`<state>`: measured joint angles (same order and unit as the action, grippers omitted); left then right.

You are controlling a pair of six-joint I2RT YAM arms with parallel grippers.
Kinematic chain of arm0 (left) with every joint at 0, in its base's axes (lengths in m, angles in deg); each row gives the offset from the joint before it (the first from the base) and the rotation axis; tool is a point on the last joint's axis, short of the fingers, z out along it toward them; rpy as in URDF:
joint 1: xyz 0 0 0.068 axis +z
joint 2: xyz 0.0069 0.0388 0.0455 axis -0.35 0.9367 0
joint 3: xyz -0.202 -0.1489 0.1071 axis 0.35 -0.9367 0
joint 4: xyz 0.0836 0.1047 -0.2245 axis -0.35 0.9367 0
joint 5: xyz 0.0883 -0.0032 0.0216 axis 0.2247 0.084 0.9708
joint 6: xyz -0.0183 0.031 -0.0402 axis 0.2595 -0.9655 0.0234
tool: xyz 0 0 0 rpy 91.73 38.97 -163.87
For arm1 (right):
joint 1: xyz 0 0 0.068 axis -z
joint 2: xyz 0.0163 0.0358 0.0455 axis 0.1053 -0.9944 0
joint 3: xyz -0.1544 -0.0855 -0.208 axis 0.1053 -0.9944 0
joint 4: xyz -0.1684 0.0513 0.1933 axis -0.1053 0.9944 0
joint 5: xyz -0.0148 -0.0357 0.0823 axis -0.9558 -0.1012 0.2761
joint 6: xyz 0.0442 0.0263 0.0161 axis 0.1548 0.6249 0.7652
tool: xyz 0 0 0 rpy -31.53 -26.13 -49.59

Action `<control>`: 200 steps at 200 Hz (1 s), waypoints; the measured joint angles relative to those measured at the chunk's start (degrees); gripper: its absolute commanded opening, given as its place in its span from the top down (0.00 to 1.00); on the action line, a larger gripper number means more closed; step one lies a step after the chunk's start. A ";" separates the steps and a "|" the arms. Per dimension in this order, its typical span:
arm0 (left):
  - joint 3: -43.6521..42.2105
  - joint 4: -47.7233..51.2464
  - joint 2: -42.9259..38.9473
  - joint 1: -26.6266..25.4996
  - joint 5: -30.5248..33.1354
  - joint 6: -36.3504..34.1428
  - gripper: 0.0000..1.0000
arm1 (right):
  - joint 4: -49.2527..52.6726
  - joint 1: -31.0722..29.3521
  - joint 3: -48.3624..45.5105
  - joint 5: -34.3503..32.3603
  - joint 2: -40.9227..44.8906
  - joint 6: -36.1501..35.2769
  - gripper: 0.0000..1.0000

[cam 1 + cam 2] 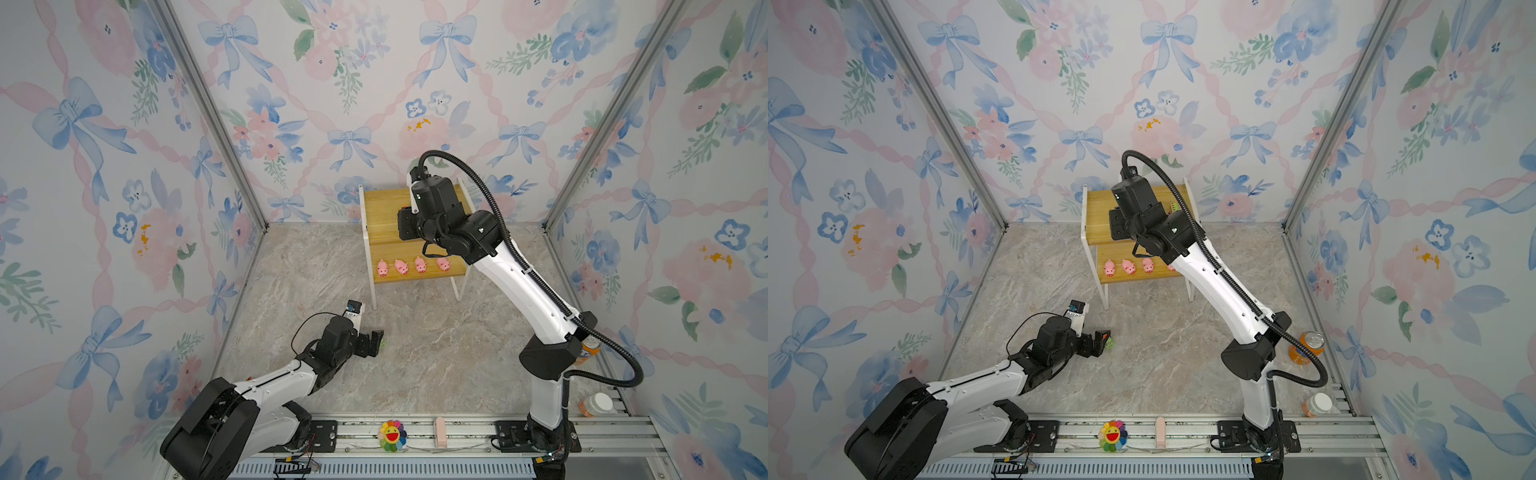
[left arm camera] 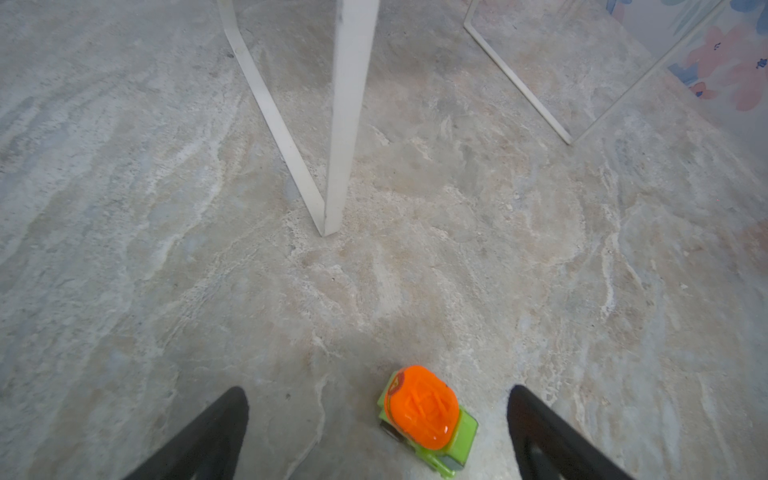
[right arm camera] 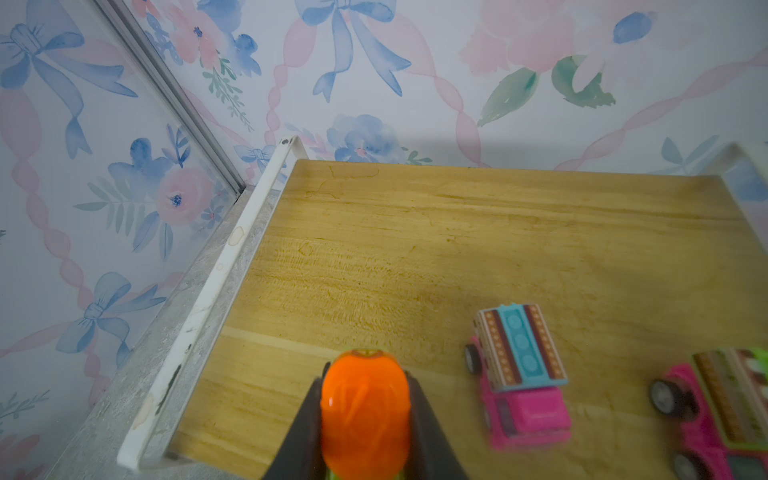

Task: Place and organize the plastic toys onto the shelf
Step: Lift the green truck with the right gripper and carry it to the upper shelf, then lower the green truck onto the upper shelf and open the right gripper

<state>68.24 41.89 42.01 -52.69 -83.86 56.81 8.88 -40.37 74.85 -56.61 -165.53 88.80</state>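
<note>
held truck: a green truck with an orange top (image 3: pixel 365 419) is pinched in the right claw (image 3: pixel 365 376) just above the upper board of the shelf (image 3: pixel 415 249). It is held near the board's front edge, between the white side rail and the nearer pink truck (image 3: pixel 519 374).
neighbours: a second pink truck (image 3: pixel 723 411) is parked beside the first, also by the front edge. Four pink pigs (image 1: pixel 401 266) are lined up along the front edge of the lower board.
step in hand: the held truck is judged ready to be set down.
how to do it well: the truck should be lowered until its wheels rest on the board. It should be kept in line with the pink trucks, with a gap left so the nearer one is not nudged. The jaws should be parted only then, and gently, since wheeled toys are likely to roll.
other truck: the other green truck (image 2: pixel 424 411) is seen on the desk (image 2: pixel 457 249), near the shelf's front leg (image 2: pixel 345 124). It is framed by the spread jaws of the left claw (image 2: pixel 378 390) and touched by neither.
</note>
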 measured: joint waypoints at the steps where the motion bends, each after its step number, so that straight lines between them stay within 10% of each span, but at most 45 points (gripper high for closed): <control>1: 0.00 0.00 0.00 0.00 0.00 0.02 0.02 | 0.00 0.02 0.00 0.04 -0.09 0.00 0.74; 200: 0.00 -0.02 0.00 0.00 0.00 0.02 0.02 | -1.29 1.86 2.56 1.11 -3.82 -0.09 0.64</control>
<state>68.24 41.87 42.01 -52.69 -83.86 56.84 7.60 -38.51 77.41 -55.50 -169.35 88.71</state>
